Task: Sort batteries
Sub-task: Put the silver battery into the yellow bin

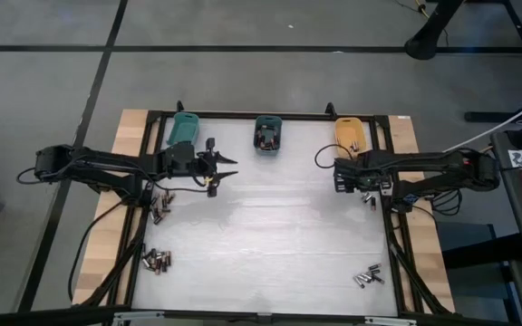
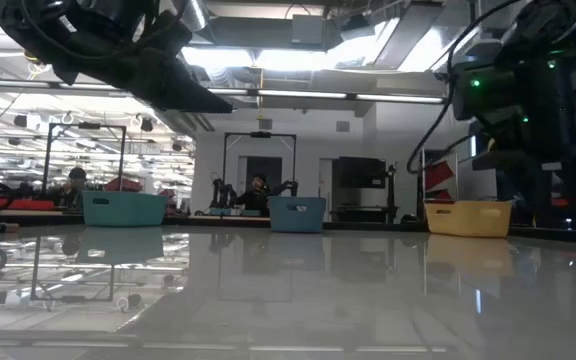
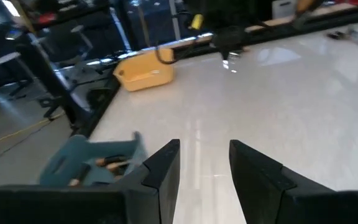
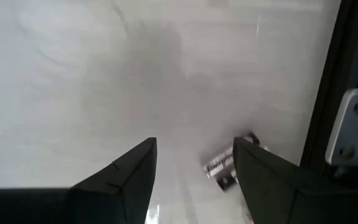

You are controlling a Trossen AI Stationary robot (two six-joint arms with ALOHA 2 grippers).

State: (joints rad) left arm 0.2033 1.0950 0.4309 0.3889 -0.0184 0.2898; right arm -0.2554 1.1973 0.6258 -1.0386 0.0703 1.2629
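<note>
Batteries lie in loose groups on the white table: one group [image 1: 161, 205] and another [image 1: 157, 263] at the left, one [image 1: 368, 275] at the near right, and a few [image 4: 227, 167] under my right arm. My left gripper [image 3: 204, 147] is open and nearly level above the table, near the teal bin [image 1: 182, 130], with nothing between its fingers. My right gripper [image 4: 194, 144] is open and points down at the table near the orange bin [image 1: 348, 134]. The batteries lie just beside one of its fingers [image 4: 260, 168], apart from it.
Three small bins stand along the far edge: teal, blue [image 1: 267, 134] with batteries inside, and orange. A black frame [image 1: 390, 226] runs around the white surface, close to my right gripper. The middle of the table [image 1: 270, 235] is bare.
</note>
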